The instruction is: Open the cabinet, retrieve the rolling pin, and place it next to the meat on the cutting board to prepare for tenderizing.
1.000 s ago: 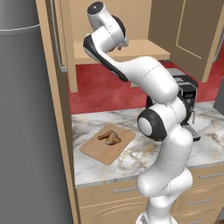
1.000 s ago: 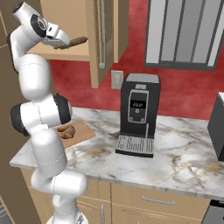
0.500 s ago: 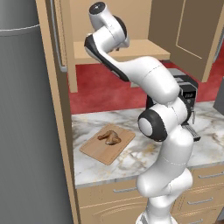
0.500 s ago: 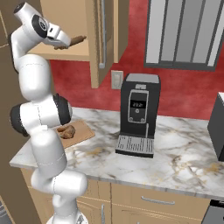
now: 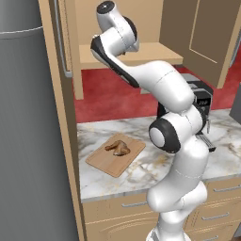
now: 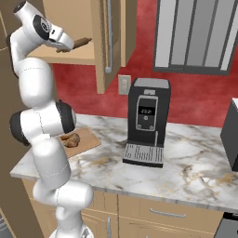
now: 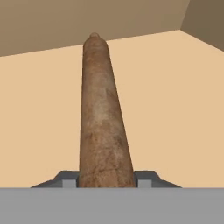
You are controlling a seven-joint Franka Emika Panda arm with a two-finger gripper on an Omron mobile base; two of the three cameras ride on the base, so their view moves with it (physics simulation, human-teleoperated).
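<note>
The end effector [image 7: 106, 181] is gripping the rolling pin [image 7: 103, 118] near its middle inside the cabinet [image 6: 109, 42]; the end sticking out on each side risks clipping the door.

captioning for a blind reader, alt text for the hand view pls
A brown wooden rolling pin runs from between the gripper fingers up the middle of the picture, over the pale tan floor of the cabinet, whose darker back wall crosses the top.

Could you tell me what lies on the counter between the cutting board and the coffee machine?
Bare marble counter in the right base view: nothing stands between the cutting board and the coffee machine.
</note>
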